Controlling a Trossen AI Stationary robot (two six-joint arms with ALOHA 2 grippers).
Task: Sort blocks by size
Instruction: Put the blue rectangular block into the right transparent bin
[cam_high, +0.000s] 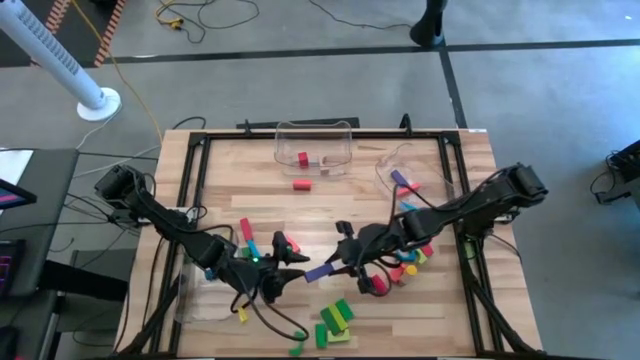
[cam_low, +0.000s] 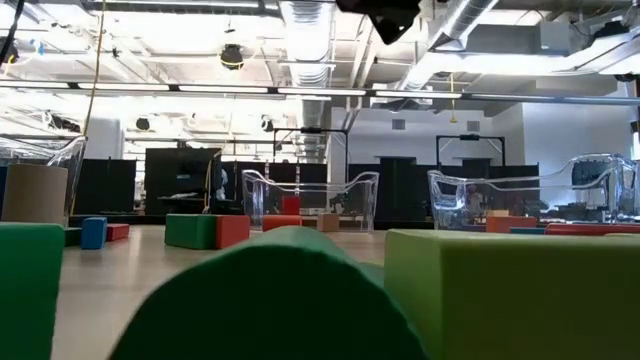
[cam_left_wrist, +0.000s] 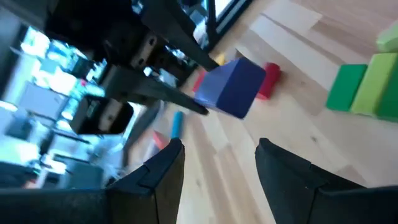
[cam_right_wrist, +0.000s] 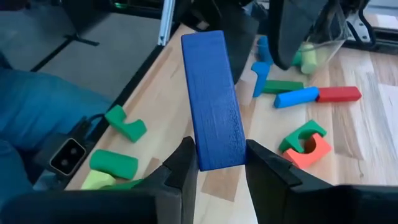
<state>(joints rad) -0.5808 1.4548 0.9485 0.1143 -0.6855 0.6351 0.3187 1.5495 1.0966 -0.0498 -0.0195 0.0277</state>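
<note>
Seen from above near the table's (cam_high: 470, 150) front edge: right gripper (cam_high: 343, 258) clamped on a long blue bar (cam_high: 321, 271), offered to the left gripper (cam_high: 290, 268); from the left wrist, jaws parted, empty; from the right, bar pinched endwise.

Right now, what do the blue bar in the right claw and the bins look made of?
Blue bar: probably painted wood, matte, with faint grain texture and crisp edges. Bins: clear plastic, glossy; the tabletop, which looks like pale wood planks, shows through their walls.
</note>
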